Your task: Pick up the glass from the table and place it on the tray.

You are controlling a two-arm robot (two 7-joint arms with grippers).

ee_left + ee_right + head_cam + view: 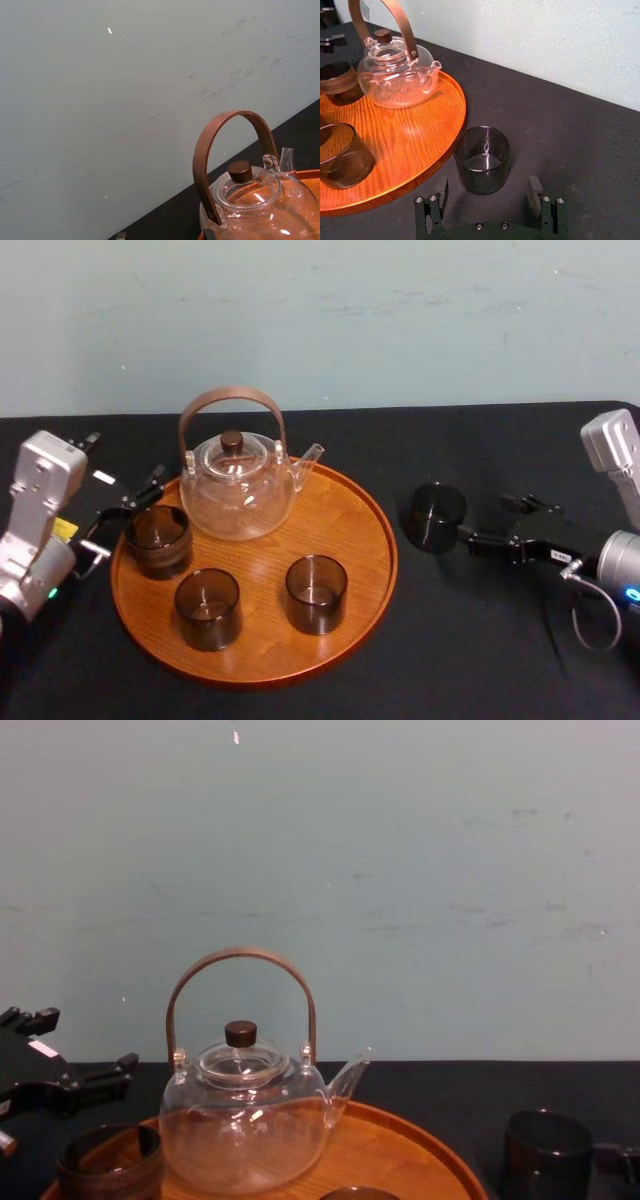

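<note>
The left gripper (128, 512) is seen just off the left rim of the tray (352, 532), its fingers spread apart; whether they touch the nearest tumbler cannot be told. The round wooden tray is set on the black table (480, 650), and three dark tumblers are stood on it: a first tumbler (158, 540) at its left rim, a second tumbler (208, 608) and a third tumbler (316, 593) toward its front. A clear teapot (240, 488) with a brown hoop handle is placed at the back of the tray, its spout turned to the right. The glass (437, 517) is stood upright on the table, just beside the tray's right rim and off the wood. The right gripper (488, 180) is held low over the table to the right of the tray, its fingers opened wide just short of the glass, which is left ungripped.
</note>
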